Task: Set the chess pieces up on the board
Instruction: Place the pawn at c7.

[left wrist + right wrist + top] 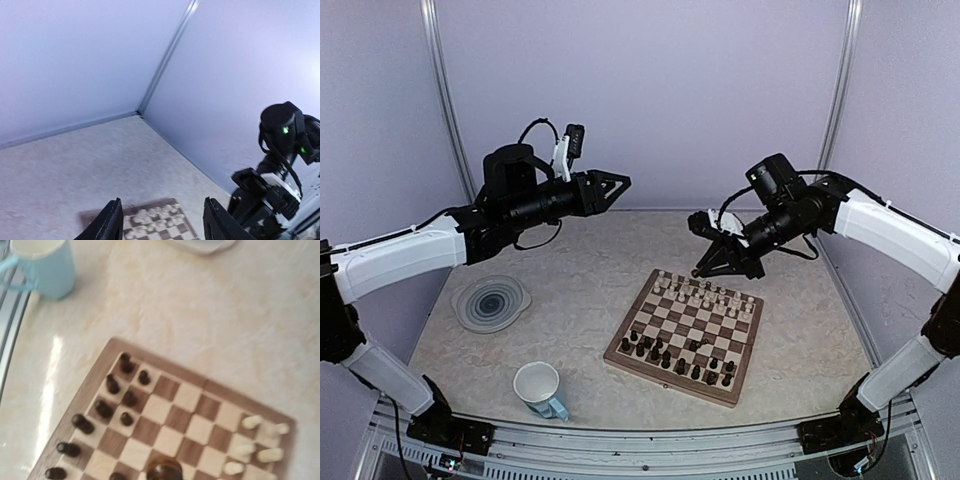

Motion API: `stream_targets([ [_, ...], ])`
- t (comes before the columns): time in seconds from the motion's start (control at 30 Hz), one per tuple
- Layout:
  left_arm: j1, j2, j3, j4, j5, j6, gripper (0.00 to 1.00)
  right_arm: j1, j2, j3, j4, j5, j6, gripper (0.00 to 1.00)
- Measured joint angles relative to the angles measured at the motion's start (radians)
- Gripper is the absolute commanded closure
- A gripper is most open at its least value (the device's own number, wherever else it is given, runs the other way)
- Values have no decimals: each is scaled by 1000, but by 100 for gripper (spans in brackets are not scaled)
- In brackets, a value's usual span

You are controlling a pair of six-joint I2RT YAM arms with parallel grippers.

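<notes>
right end effector (700, 268) clenched on a dark piece (163, 471) over the board (665, 377) — a weak pinch could drop it onto set pieces (705, 296); left end effector (162, 212) released.

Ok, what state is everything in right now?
left gripper: open, empty, raised.
right gripper: shut on a dark piece.
chessboard: flat, chess pieces standing at both ends.
mug: upright, looks empty.
plate: flat, nothing on it.
</notes>
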Motion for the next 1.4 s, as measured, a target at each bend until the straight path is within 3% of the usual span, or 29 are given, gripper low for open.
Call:
stream_targets([
  [0.17, 74, -79, -34, -91, -148, 150, 44, 104, 89, 11, -63, 91, -14, 97],
  [0.4, 203, -92, -172, -132, -166, 175, 44, 209, 201, 11, -150, 215, -30, 97],
  [0.83, 208, -92, -172, -143, -140, 177, 44, 272, 307, -3, -259, 349, -34, 96],
  [1.4, 208, -92, -172, -151, -118, 177, 44, 294, 360, -45, -255, 417, -27, 94],
])
